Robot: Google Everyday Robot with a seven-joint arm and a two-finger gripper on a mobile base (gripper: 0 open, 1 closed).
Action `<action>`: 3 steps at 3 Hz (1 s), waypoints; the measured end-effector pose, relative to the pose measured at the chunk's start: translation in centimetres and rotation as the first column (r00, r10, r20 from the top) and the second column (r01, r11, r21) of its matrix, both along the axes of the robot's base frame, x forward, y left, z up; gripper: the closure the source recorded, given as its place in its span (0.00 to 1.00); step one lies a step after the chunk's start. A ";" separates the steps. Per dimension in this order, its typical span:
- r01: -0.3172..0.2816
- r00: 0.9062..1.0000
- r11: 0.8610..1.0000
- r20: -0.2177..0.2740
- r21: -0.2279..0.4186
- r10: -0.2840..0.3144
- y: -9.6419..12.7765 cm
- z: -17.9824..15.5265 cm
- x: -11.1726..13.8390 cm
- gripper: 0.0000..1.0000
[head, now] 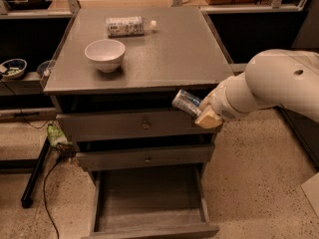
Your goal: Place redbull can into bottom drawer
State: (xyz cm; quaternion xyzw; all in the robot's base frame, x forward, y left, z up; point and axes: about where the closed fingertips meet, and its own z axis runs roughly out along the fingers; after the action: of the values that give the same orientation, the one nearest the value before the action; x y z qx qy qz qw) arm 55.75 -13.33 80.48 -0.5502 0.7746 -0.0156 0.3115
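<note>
The deep grey bottom drawer stands pulled out, its flat floor bare and open from above, bounded only by low side walls and a low front panel. The two shallower grey knobbed drawers close off the space over its back part. The gripper, clamped on the slim silver redbull can, hangs beside the cabinet's front right corner, while the white ceramic bowl and clear plastic bottle sit on top, well apart.
</note>
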 end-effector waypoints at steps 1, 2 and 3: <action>0.004 1.000 0.999 0.022 0.035 -0.005 0.2 0.7 -1.3 1.00; 0.001 1.000 0.998 -0.004 0.058 0.000 0.6 -0.9 -4.0 1.00; -0.032 0.999 0.996 -0.024 0.085 0.035 1.4 -3.6 -8.3 1.00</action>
State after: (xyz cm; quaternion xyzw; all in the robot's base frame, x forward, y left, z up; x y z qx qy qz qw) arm 47.49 -11.94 76.86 -0.5496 0.7691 0.0294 0.3249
